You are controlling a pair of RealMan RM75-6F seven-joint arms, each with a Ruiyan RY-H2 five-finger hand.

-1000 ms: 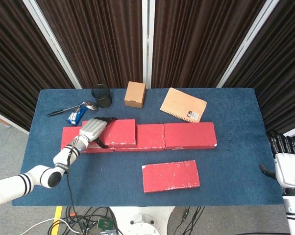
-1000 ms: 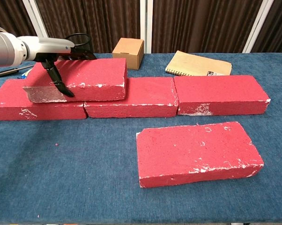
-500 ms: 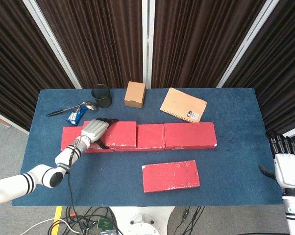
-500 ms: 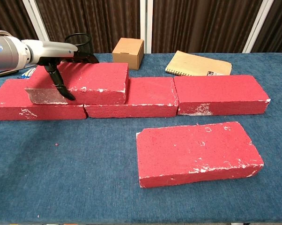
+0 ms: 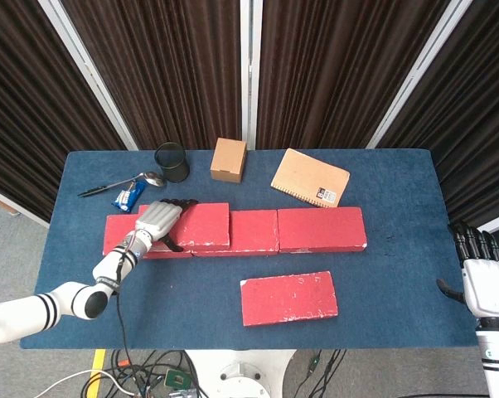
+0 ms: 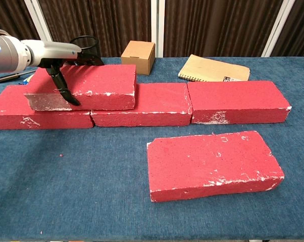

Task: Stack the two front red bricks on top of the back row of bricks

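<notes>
On back row, brick [image 6: 91,86] in left hand [image 5: 157,220]

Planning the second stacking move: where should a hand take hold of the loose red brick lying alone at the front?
Probably across the front brick's short width, from above, fingers over its long back edge and thumb on the front face: it lies flat, open all round. The left hand is nearer.

Five red bricks on the tabletop [image 5: 399,274]: three in the back row [image 5: 320,229], one stacked brick [image 5: 201,224] upon that row's left end, one front brick [image 5: 288,298] before it. Behind the row: one cardboard box [image 5: 229,159], one notebook [image 5: 310,177], one mesh cup [image 5: 172,162], one spoon [image 5: 147,177], one blue packet.
</notes>
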